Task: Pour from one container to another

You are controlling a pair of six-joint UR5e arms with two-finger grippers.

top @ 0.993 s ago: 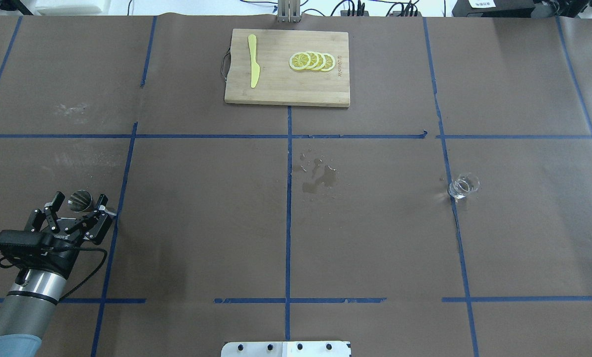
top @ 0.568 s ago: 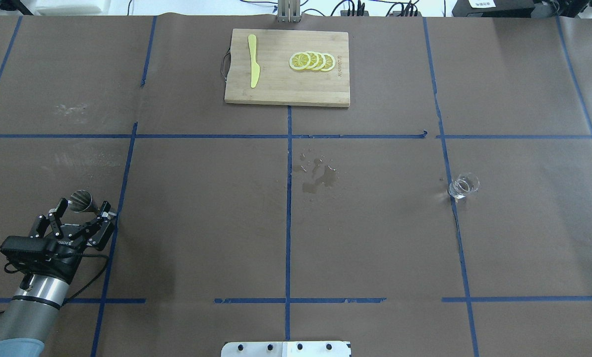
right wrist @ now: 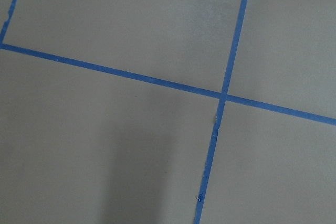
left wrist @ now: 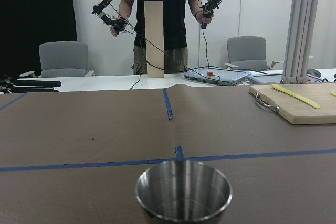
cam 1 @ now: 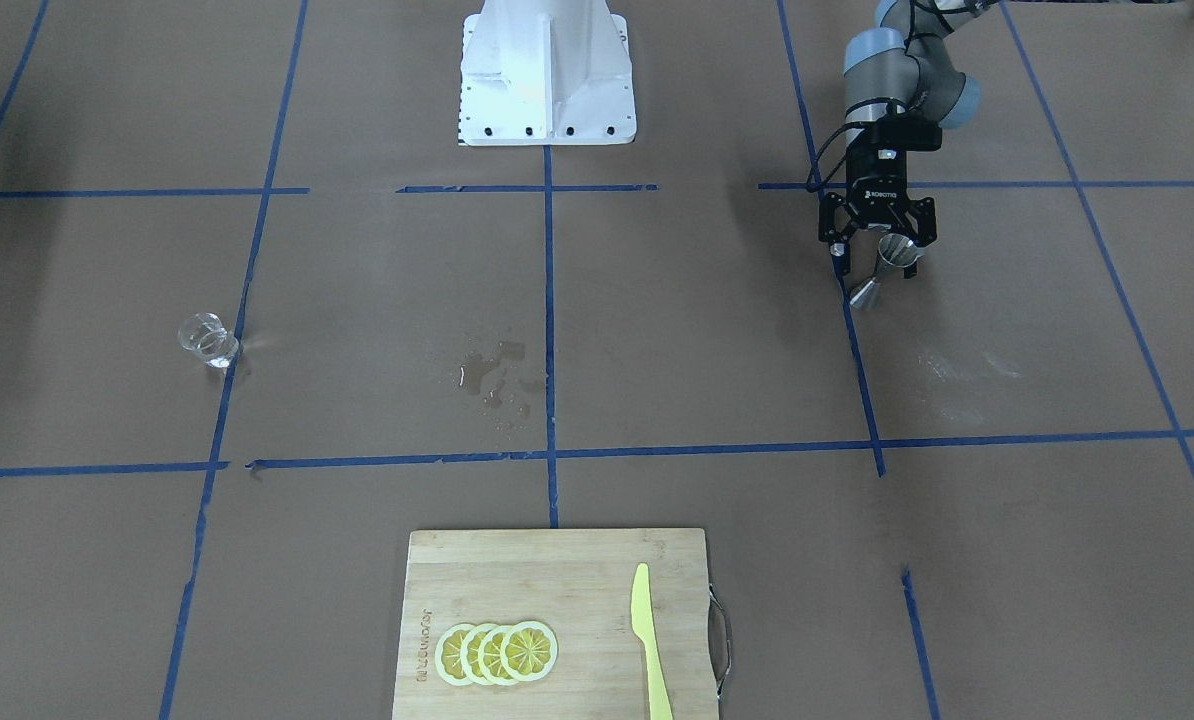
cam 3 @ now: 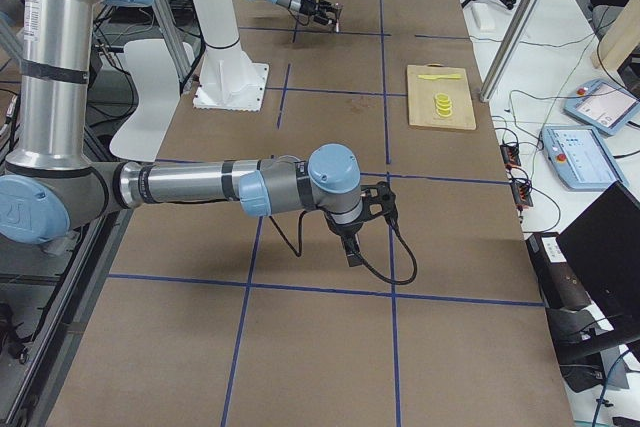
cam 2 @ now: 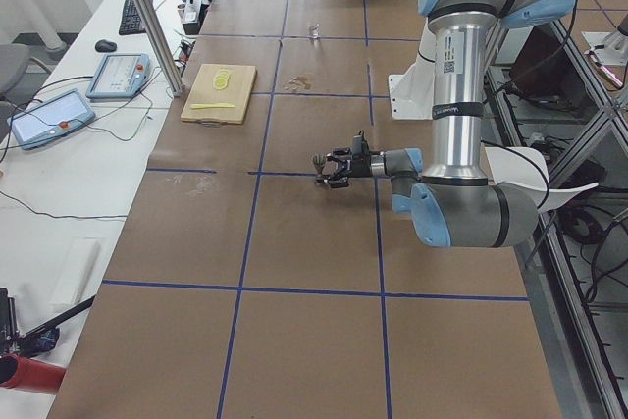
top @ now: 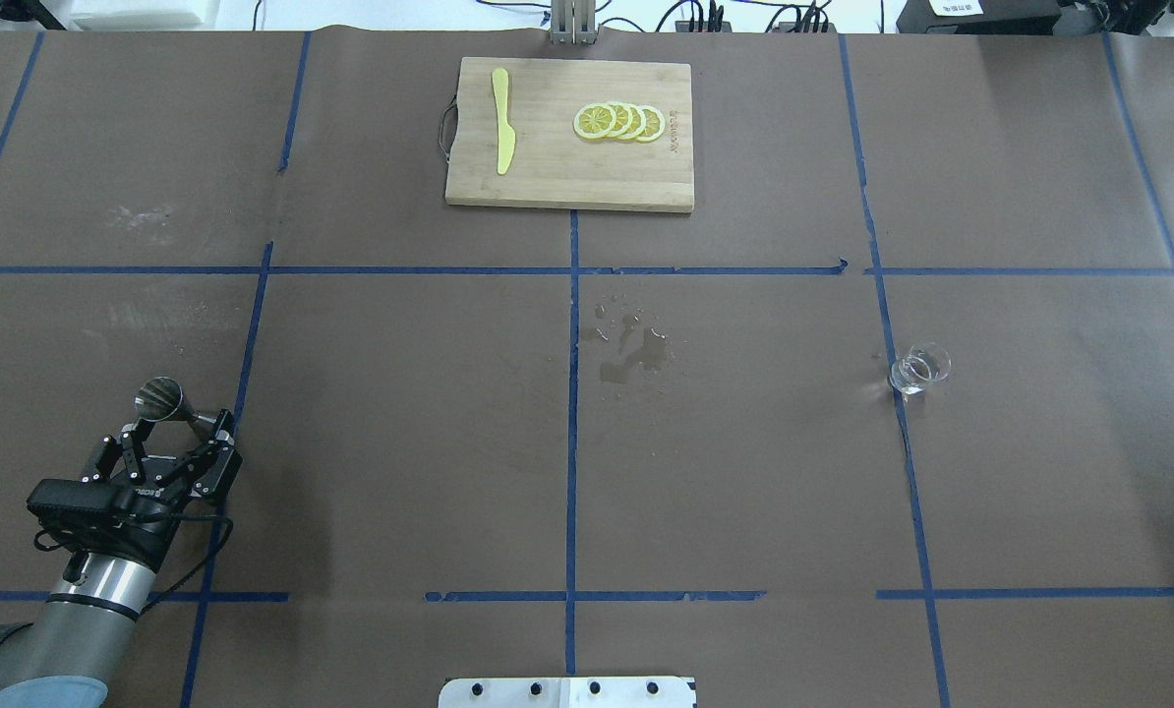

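**Hovering spread-fingered at the jigger, with the tumbler far across the table**

The table is covered in brown paper and marked into squares with blue tape. The left arm comes in low at the near left corner of the overhead view. The right arm shows only in the view from the table's right end, stretched out over bare paper. A wooden cutting board lies at the far middle edge.

The left gripper is level with the tabletop, its fingers spread wide and holding nothing. The right gripper points down at the paper. Its fingers are spread wide apart.

A wet patch darkens the paper at the table's centre. On the board lie a yellow plastic knife and a fanned row of lemon slices.

The clear glass tumbler stands on a tape line on the robot's right side, well apart from both grippers. The steel jigger stands upright at the left gripper's fingertips. Whether it touches one of them I cannot tell.
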